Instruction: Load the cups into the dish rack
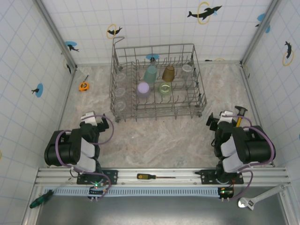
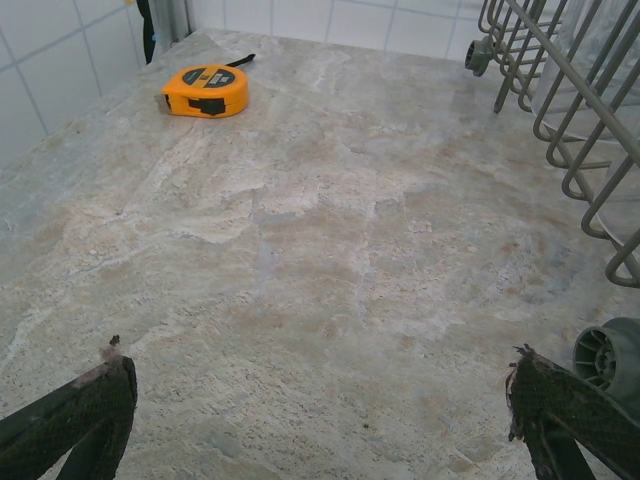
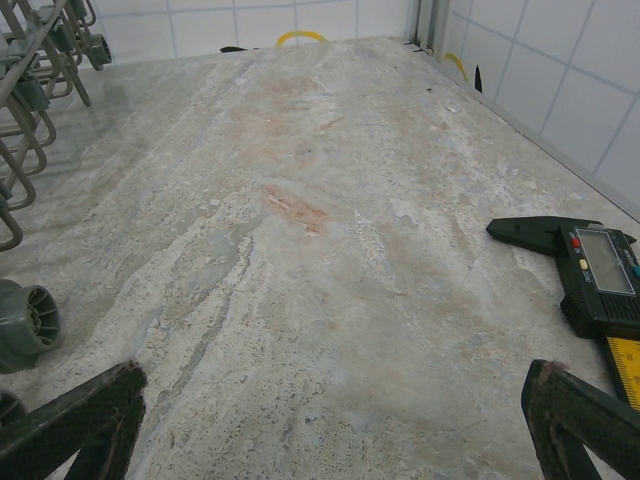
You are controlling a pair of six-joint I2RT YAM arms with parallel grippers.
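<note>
Marbled beige stone table (image 2: 300, 260) bears a grey wire dish rack (image 1: 159, 111), an orange tape measure (image 2: 205, 90) far ahead of the left gripper's fingers (image 2: 95, 405), and a black digital caliper (image 3: 600, 265) beside the right gripper's fingers (image 3: 580, 410).

Dish rack (image 1: 159, 111): grey metal wire, smooth, faint sheen.
Cups (image 1: 143, 88): smooth plastic, some tinted and see-through, some clear.
Table (image 2: 300, 260): stone-look top, mottled beige and grey, matt.
Walls (image 1: 23, 56): white tiles, smooth, lightly glossy.
Tape measure (image 2: 205, 90): orange plastic shell, shiny.
Caliper (image 3: 590, 265): black matt plastic, grey display window.
</note>
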